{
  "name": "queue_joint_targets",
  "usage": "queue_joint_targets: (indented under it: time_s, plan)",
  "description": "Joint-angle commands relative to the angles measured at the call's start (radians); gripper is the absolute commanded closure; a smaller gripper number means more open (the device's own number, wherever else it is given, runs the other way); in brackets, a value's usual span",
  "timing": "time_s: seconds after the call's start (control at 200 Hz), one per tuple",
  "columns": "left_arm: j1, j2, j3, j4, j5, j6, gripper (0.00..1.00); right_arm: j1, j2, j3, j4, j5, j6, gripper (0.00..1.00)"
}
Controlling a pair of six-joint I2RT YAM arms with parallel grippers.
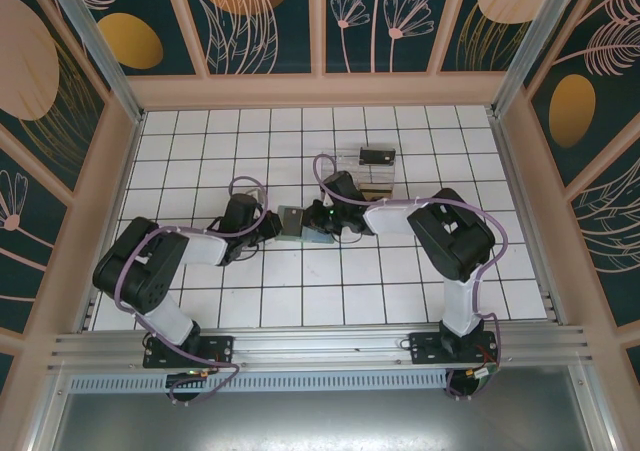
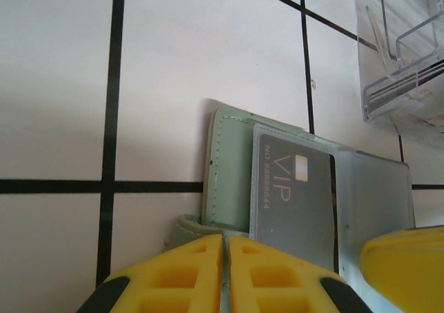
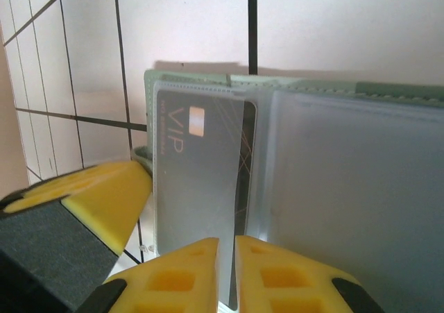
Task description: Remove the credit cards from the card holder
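Note:
The grey-green card holder [image 1: 292, 221] lies open on the tiles between my two grippers. In the left wrist view my left gripper [image 2: 226, 237] is shut on a curled flap at the near edge of the card holder [image 2: 229, 167]. A grey VIP credit card [image 2: 291, 195] sits in its clear sleeve. In the right wrist view my right gripper [image 3: 227, 240] has its jaws a thin slit apart, with the lower edge of the VIP credit card [image 3: 198, 181] in that slit. I cannot tell whether they press on it. A darker card [image 3: 243, 181] shows behind it.
A clear plastic tray [image 1: 372, 176] stands just beyond the right gripper [image 1: 322, 221], with a black card [image 1: 377, 155] on its far side. The left gripper [image 1: 272, 226] is close on the holder's other side. Walls ring the tiled floor.

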Motion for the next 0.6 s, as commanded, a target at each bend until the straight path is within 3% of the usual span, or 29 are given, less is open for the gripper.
queue_joint_targets:
  time_s: [0.0, 0.591]
  plan:
    - [0.004, -0.008, -0.035, -0.032, -0.027, -0.027, 0.86, 0.002, 0.022, 0.03, -0.047, 0.002, 0.01, 0.84]
    - [0.004, 0.017, -0.038, 0.001, -0.002, -0.032, 0.87, 0.004, 0.088, 0.08, -0.096, -0.017, 0.005, 0.82]
